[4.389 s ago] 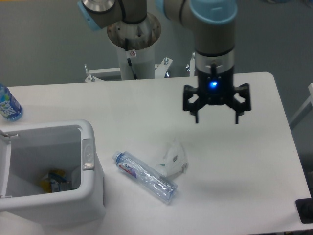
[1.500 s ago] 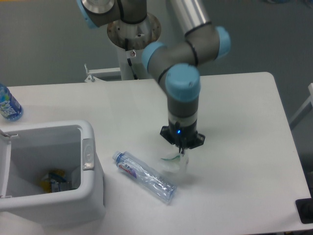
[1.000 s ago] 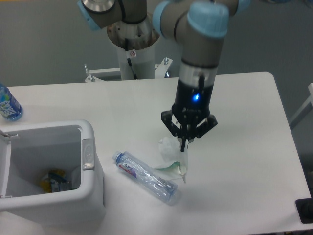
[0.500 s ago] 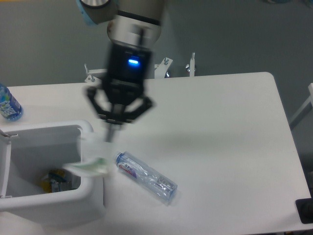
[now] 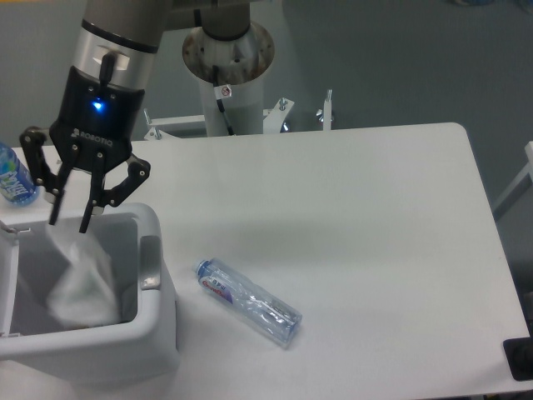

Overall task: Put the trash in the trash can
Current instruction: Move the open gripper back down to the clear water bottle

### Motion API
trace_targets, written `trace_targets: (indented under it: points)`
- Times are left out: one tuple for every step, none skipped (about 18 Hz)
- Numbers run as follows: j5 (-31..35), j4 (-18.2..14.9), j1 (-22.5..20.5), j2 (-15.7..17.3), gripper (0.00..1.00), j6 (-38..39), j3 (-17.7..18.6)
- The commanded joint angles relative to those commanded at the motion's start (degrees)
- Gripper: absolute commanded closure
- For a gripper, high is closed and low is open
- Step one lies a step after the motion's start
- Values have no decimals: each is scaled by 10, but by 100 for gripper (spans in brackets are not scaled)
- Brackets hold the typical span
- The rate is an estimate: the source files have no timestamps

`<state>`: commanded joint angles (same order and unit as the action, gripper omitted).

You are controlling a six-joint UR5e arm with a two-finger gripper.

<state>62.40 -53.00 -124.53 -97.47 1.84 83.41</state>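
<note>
Directly below my gripper (image 5: pixel 70 218), whose fingers stood apart, the wrapper (image 5: pixel 81 283) was falling into the trash can (image 5: pixel 154 333). One piece looked nearly done; the water bottle (image 5: pixel 247 301), off to its side on the counter (image 5: pixel 366 225), remained.

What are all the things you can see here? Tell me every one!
wrapper: one, translucent white, falling into the trash can below the gripper
trash can: one, white, on the table's near left
water bottle: one, clear with a blue-red label, lying on the table right of the trash can
blue-tinted bottle: one, green-white label, at the table's left edge
table: one, white
post: one, white, behind the table
gripper: one, black, fingers spread, over the trash can
</note>
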Motion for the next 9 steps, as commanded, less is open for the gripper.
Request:
trace_targets:
  points:
    - [1, -1, -13, 1, 0, 5, 3]
    - [6, 1, -34, 2, 0, 13, 8]
    - [13, 2, -58, 0, 0, 24, 9]
    - [25, 2, -75, -6, 0, 39, 9]
    - [48, -1, -87, -12, 0, 56, 14]
    - [84, -1, -98, -17, 0, 75, 27]
    - [124, 0, -107, -19, 0, 90, 39]
    - [154, 0, -115, -28, 0, 101, 45]
    - [170, -3, -121, -40, 0, 106, 47]
